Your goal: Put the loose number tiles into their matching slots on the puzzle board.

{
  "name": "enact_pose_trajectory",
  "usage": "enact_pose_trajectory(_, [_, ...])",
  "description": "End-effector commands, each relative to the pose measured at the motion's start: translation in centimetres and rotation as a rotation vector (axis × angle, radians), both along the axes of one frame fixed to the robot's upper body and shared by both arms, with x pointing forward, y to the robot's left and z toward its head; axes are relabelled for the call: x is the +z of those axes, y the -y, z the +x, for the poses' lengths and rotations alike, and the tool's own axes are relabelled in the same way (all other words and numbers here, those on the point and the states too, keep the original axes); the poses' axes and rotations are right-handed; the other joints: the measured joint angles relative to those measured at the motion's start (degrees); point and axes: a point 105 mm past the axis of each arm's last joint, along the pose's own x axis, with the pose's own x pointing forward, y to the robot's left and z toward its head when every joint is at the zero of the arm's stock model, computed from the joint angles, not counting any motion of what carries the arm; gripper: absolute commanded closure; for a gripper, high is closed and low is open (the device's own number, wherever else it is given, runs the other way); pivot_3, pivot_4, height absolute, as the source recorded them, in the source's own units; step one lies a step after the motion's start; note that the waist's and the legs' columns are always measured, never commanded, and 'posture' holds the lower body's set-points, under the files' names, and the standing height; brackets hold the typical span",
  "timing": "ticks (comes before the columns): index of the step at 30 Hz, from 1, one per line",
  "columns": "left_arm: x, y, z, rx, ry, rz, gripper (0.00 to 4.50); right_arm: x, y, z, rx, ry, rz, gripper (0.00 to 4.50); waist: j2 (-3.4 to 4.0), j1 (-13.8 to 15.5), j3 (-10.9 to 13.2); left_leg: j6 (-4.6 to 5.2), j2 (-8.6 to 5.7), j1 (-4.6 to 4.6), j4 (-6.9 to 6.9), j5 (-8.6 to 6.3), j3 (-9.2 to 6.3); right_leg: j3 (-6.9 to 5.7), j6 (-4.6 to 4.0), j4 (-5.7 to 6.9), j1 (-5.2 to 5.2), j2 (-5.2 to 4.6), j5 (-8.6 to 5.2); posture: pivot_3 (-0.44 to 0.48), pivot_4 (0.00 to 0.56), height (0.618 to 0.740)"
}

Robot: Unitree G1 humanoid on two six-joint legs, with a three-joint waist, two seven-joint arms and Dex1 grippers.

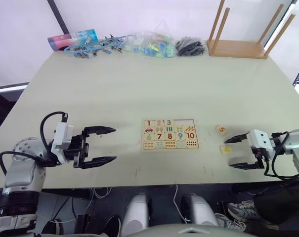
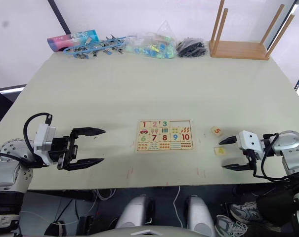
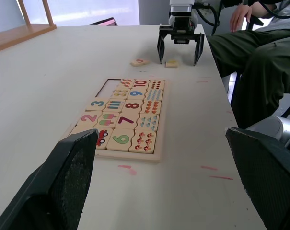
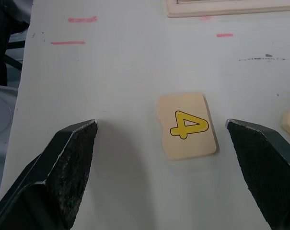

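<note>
The puzzle board [image 1: 170,134] lies flat at the middle of the table's near side. Its top row holds 1, 2 and 3, and the two slots [image 1: 184,122] to their right are bare. Two loose number tiles lie right of the board: the 5 tile [image 1: 221,130] and, nearer the table's front, the yellow 4 tile [image 4: 187,125]. My right gripper [image 1: 231,152] is open and straddles the 4 tile low over the table without touching it. Well left of the board, my left gripper [image 1: 114,144] is open and holds nothing, pointing toward the board [image 3: 123,120].
An upturned wooden stool [image 1: 238,47] stands at the back right. A blue hanger with clips, a clear bag of small parts [image 1: 149,44] and a black bundle [image 1: 190,47] line the far edge. A seated person's leg [image 3: 260,52] is beside the table's right side.
</note>
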Motion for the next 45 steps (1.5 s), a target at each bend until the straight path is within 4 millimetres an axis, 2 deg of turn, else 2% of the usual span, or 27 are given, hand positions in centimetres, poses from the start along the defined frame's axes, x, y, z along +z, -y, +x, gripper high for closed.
enact_pose_trajectory(1, [0.9,-0.2,-0.2,-0.021,0.032,0.001,0.0,-0.4,0.0,-0.2,0.027,-0.015,-0.014,0.26,0.0,0.0,0.0,0.0,0.0,0.0,0.0,0.0,0.0,0.0,0.0,0.0,0.0,0.0,0.0,0.0,0.15,0.74])
enact_pose_trajectory(3, [0.9,-0.1,-0.2,-0.021,0.031,0.003,0.0,-0.5,0.0,-0.2,0.029,-0.018,-0.017,0.68,-0.01,0.0,-0.01,0.0,0.01,0.01,0.0,0.0,0.01,0.0,0.0,0.0,0.01,0.0,0.0,0.0,0.15,0.74])
enact_pose_trajectory(8, [0.9,-0.2,-0.3,-0.021,0.031,0.005,0.0,-0.7,0.1,-0.1,0.026,-0.017,-0.022,3.01,-0.01,0.01,-0.01,0.0,0.01,0.03,0.02,0.0,0.01,0.0,0.0,0.01,0.02,-0.01,0.0,0.0,0.15,0.74])
enact_pose_trajectory(10, [0.9,-0.1,-0.2,-0.022,0.031,0.005,0.0,-0.8,0.2,0.0,0.02,-0.016,-0.027,3.61,-0.06,-0.01,-0.04,0.0,0.01,0.07,0.03,0.0,0.01,0.0,0.0,0.01,0.03,-0.01,0.0,0.0,0.15,0.74])
enact_pose_trajectory(18, [0.8,-0.1,-0.3,-0.029,0.032,0.003,0.0,0.1,0.1,-0.1,0.017,-0.013,-0.01,3.6,-0.06,0.0,-0.04,0.0,0.06,0.09,0.04,0.0,-0.06,0.0,-0.02,0.03,0.03,-0.02,0.02,0.0,0.15,0.74])
enact_pose_trajectory(28, [0.7,0.0,-0.1,-0.032,0.035,-0.004,0.0,3.5,-1.5,1.4,-0.088,0.054,-0.013,3.6,0.07,0.03,0.04,0.0,0.06,0.04,0.03,0.0,-0.07,0.02,-0.04,0.06,0.0,-0.03,0.02,0.0,0.15,0.74])
enact_pose_trajectory(33, [0.8,0.1,0.0,-0.033,0.036,-0.012,0.0,6.1,-3.7,2.1,-0.138,0.043,-0.001,3.6,0.07,0.05,0.04,-0.01,0.05,0.01,0.02,0.0,-0.08,0.02,-0.03,0.05,-0.06,-0.05,0.02,0.0,0.15,0.74])
enact_pose_trajectory(36, [0.8,0.2,0.0,-0.033,0.037,-0.015,0.0,7.0,-4.8,2.4,-0.152,0.043,-0.002,3.6,0.07,0.12,0.04,-0.01,0.06,0.01,0.02,0.0,-0.1,0.02,-0.04,0.05,-0.08,-0.05,0.02,0.0,0.15,0.74])
enact_pose_trajectory(39, [1.1,0.1,0.3,0.006,0.032,-0.059,0.0,8.4,-6.8,3.4,-0.169,0.082,-0.029,3.6,0.07,0.06,0.04,-0.01,0.06,-0.04,0.02,0.0,-0.1,0.02,-0.04,0.04,-0.14,-0.07,0.02,0.0,0.15,0.74])
enact_pose_trajectory(45, [1.4,-0.2,0.1,0.068,0.019,-0.091,0.0,9.6,-9.0,4.4,-0.167,0.074,-0.041,3.6,0.06,0.03,0.04,-0.01,0.07,-0.08,-0.01,-0.01,-0.15,0.02,-0.04,0.03,-0.2,-0.07,0.02,0.0,0.15,0.74])
